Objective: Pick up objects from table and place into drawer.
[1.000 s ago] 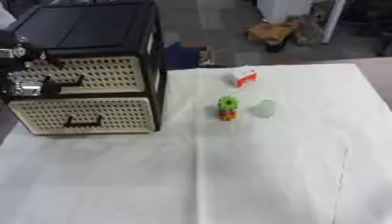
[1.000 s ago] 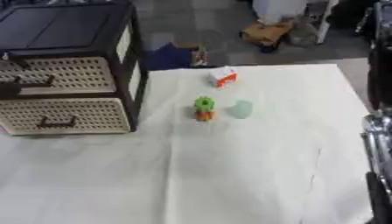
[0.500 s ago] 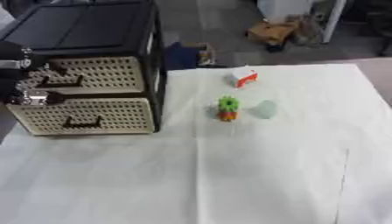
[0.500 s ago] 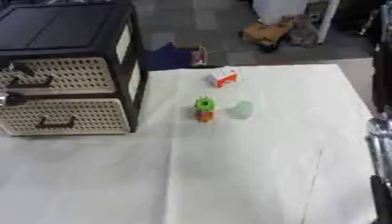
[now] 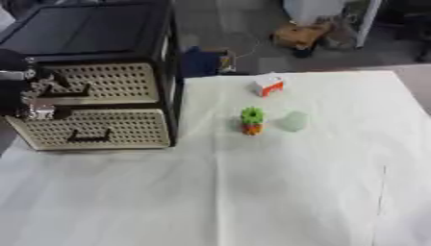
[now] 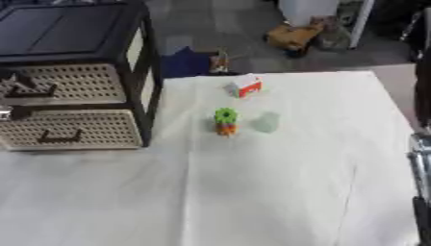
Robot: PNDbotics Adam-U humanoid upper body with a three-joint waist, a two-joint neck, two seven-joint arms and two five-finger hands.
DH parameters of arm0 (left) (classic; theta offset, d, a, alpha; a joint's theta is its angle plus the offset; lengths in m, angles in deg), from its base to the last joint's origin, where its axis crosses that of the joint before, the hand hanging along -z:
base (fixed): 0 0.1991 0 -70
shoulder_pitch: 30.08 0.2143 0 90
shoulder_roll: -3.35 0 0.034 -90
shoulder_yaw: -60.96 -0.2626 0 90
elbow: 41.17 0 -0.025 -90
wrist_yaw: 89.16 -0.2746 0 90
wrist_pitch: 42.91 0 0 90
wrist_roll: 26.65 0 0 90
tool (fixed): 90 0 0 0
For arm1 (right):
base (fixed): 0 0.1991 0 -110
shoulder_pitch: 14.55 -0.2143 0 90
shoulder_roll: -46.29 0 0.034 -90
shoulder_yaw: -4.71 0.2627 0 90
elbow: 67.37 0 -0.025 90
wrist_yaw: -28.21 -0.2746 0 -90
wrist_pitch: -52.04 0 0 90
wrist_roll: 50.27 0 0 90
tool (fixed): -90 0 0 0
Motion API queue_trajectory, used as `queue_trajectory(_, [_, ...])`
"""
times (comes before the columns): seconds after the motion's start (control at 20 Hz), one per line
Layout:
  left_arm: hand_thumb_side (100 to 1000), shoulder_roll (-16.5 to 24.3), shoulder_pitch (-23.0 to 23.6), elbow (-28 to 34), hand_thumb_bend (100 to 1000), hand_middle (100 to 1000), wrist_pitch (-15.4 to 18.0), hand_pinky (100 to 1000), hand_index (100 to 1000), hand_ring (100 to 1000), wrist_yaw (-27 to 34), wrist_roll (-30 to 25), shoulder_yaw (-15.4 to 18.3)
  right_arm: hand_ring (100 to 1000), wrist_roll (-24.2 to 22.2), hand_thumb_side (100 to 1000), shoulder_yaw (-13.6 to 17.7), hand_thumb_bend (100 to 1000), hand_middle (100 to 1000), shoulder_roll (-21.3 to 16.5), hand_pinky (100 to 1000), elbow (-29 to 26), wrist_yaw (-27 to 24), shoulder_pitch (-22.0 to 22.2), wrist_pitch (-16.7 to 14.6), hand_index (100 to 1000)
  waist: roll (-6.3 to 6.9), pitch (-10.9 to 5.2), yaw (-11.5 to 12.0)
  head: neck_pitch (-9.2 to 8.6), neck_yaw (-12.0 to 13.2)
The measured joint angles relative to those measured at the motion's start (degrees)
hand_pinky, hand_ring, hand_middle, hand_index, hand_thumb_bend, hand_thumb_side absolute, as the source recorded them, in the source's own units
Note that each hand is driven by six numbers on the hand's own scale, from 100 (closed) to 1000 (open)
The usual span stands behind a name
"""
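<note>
The left hand (image 5: 32, 96) appears at the left edge of the left eye view, at mid-height. It is dark with silver parts, and its wrist and forearm extend off the frame's left side. The same hand is only partly visible at the far left edge of the right eye view. Whether its fingers are straight or curled cannot be determined. A vertical section of the right arm (image 6: 419, 163), black with a silver joint, occupies the right edge of the right eye view, from the upper part down to the lower right corner. The right hand itself is not visible in either view.
</note>
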Motion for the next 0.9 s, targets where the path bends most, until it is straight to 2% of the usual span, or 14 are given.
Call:
queue_trajectory(0.45, [1000, -0.2, 0.2, -0.9, 414, 100, 0.4, 100, 893, 100, -1.1, 0.4, 0.1, 610, 0.0, 1000, 0.3, 100, 545, -0.4, 652, 0.2, 0.0, -0.3, 0.0, 805, -0.21, 0.56, 0.0, -0.01, 0.4])
queue_trajectory(0.9, [1000, -0.7, 0.2, -1.2, 391, 100, -0.1, 100, 821, 100, 0.5, -0.1, -0.2, 611, 0.0, 1000, 0.5, 100, 545, -0.4, 654, 0.3, 0.0, -0.4, 0.0, 806, -0.36, 0.56, -0.1, -0.01, 0.4])
